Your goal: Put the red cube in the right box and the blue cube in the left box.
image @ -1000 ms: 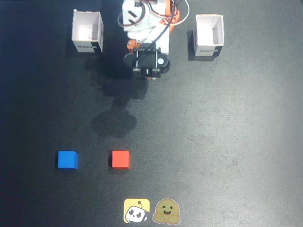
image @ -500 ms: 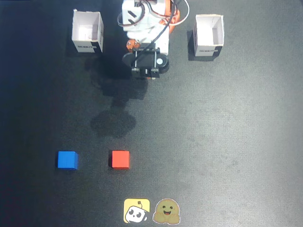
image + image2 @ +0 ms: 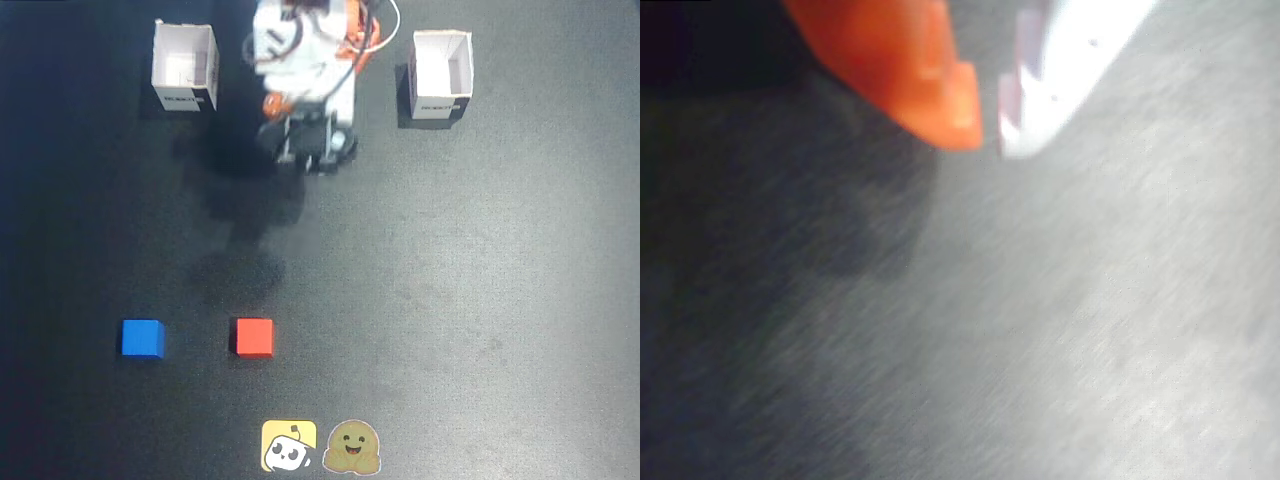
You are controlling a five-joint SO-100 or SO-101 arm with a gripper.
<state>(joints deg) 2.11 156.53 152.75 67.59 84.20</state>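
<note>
The arm (image 3: 305,80) sits folded at the top middle of the fixed view, white and orange, hunched over the dark table (image 3: 480,300) between the two white boxes. In that view one box (image 3: 185,68) stands to the arm's left and the other box (image 3: 441,75) to its right, both open on top, each with a black strip low on the side facing down the picture. Both look empty as far as the inner walls show. The blue cube (image 3: 142,338) and the red cube (image 3: 254,337) lie well down the table, side by side but apart, blue on the left and red on the right, both far from the arm and the boxes. Two small stickers, a yellow one (image 3: 289,445) and a brownish one (image 3: 352,447), sit at the bottom edge below the red cube. In the wrist view the gripper (image 3: 990,135) comes in from the top, an orange finger (image 3: 910,70) and a white finger (image 3: 1070,60) with their tips nearly meeting and nothing between them; it looks closed and empty over bare table. That view is blurred, so finer detail is lost.
</note>
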